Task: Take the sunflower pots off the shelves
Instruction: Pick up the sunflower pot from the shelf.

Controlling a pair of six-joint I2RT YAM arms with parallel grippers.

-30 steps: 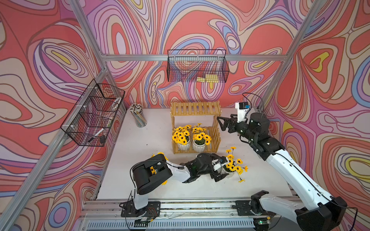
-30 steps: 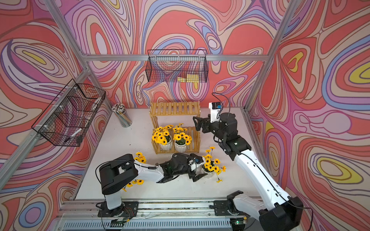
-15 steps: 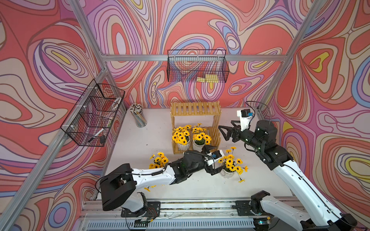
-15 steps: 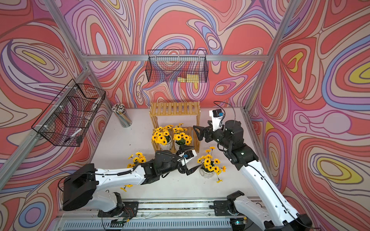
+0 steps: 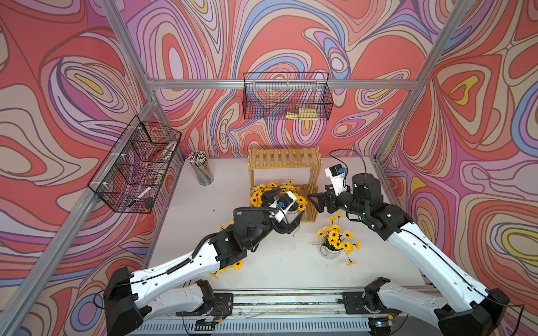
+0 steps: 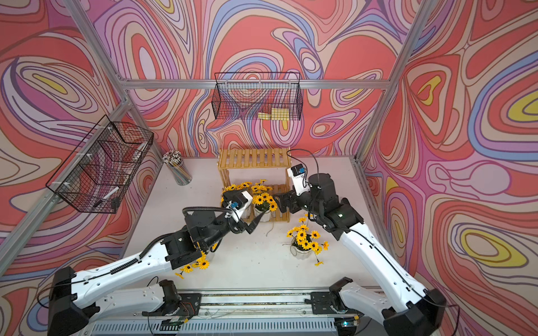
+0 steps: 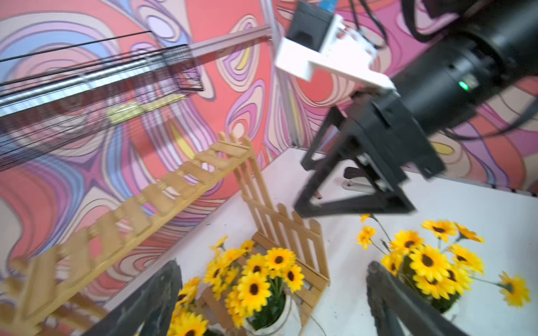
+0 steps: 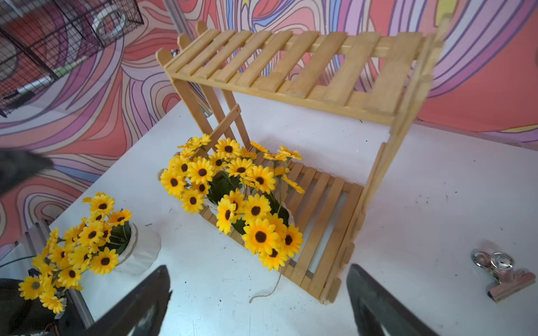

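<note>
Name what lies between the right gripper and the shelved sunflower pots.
In the right wrist view, only bare table, a twine strand and the shelves' slats.

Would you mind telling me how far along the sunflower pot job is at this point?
Done: the top shelf is bare, and two pots stand on the table: the pot near the right arm and the pot beside the left arm.
In hand: nothing is gripped. The left gripper is open, facing the lower shelf; the right gripper is open too.
Left: the two lower-shelf pots.
</note>
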